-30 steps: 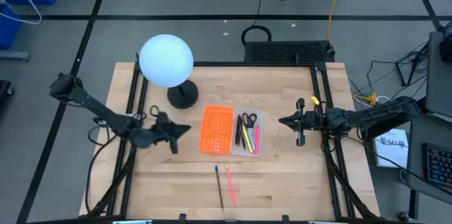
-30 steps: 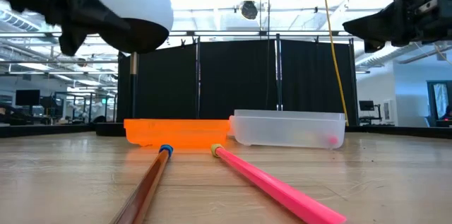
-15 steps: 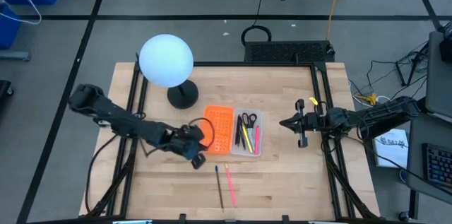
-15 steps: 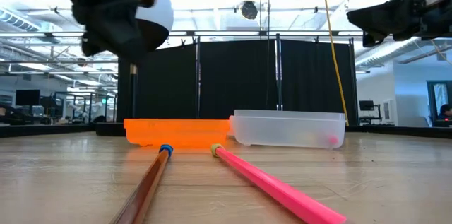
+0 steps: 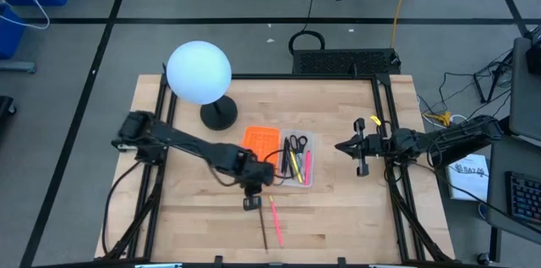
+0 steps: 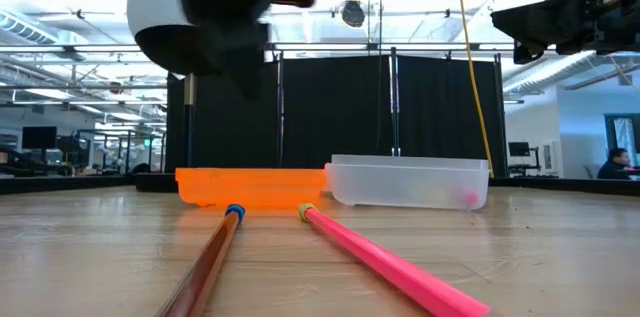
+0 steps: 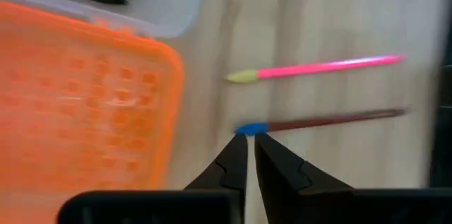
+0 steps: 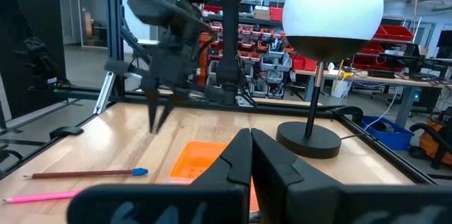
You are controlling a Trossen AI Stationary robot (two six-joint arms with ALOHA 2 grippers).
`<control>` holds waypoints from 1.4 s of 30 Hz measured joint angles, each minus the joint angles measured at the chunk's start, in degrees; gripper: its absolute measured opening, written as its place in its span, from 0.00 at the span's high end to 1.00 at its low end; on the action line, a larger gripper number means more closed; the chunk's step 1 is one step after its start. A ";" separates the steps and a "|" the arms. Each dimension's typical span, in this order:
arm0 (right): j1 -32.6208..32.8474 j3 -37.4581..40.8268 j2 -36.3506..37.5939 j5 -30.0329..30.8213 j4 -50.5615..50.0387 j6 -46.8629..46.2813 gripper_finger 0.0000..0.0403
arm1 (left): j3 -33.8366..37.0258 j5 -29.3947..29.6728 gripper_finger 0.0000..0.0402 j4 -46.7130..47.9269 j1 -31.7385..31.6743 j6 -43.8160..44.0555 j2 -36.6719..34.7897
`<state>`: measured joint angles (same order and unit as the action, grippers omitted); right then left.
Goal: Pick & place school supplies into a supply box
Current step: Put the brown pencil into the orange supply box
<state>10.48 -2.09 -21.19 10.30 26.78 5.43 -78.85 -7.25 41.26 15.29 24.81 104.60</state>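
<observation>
Pink pencil and brown pencil before clear tray

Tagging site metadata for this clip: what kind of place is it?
Most likely a robotics lab or workshop: a wooden table in a black metal frame, black curtain panels behind it, and shelves of red parts bins in the open room beyond.

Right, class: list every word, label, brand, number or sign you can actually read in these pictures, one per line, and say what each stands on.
None can be read.
Pink pencil and brown pencil: no print shows on either.
Supply box and orange panel: no label visible.
Globe lamp: plain, unmarked.
White sheet beside the table in the high view: carries dark markings, too small to read.
</observation>
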 joint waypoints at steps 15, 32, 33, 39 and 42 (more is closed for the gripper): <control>0.00 0.02 0.00 0.07 -0.43 -4.98 1.00 | -17.35 11.93 0.90 12.75 3.27 -47.64 13.51; 0.00 0.02 -0.35 0.05 -3.58 -8.02 1.00 | -13.10 7.24 0.56 8.86 7.61 -70.88 13.47; 0.00 0.02 -0.45 0.05 -3.64 -8.02 1.00 | -12.57 7.27 0.56 8.76 7.56 -71.30 13.56; 0.00 0.02 -1.10 0.07 -3.73 -8.00 1.00 | -9.29 6.95 0.59 8.00 7.17 -76.44 13.49; 0.00 0.02 -1.37 0.07 -3.68 -7.89 1.00 | -7.82 7.26 0.61 7.61 7.17 -77.72 13.54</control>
<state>10.48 -2.07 -22.55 10.37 23.10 -2.46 -86.67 0.01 48.86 22.46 -52.91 118.13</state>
